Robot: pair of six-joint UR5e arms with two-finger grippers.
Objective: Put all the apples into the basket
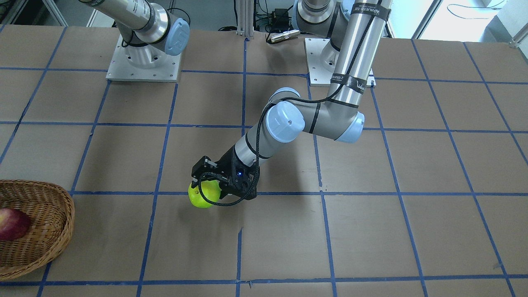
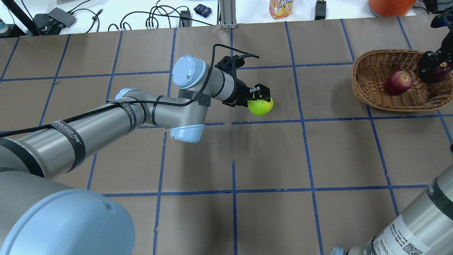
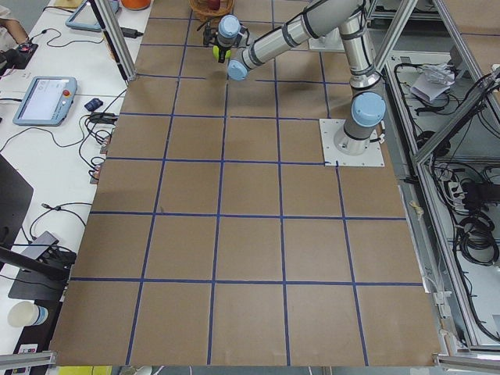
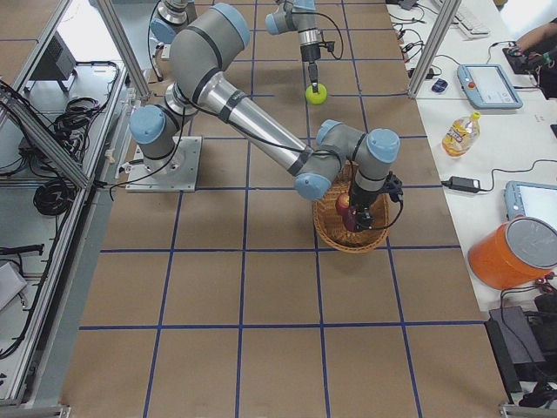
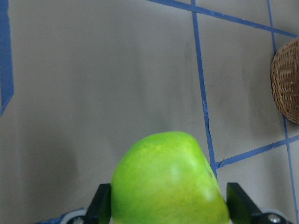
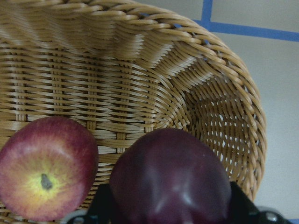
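Note:
My left gripper [image 2: 261,100] is shut on the bright yellow-green apple [image 2: 261,106], held low over the brown table near a blue tape line; the same apple [image 5: 170,182] fills the bottom of the left wrist view between two dark fingers [image 5: 100,207]. The wicker basket [image 2: 375,71] stands well off to the robot's right. In it lies the red apple [image 2: 398,82], its yellowish stem end [image 6: 45,182] facing up. My right gripper [image 2: 432,66] reaches inside the basket [image 6: 140,84], shut on the dark maroon apple [image 6: 173,177]. Whether that apple rests on the wicker I cannot tell.
Blue tape lines divide the brown table [image 2: 269,156] into squares. Beyond the far edge are a drink bottle [image 2: 281,7], an orange bucket [image 2: 389,5], cables and an aluminium post [image 2: 226,14]. Both arm bases [image 1: 144,62] sit at the robot's edge.

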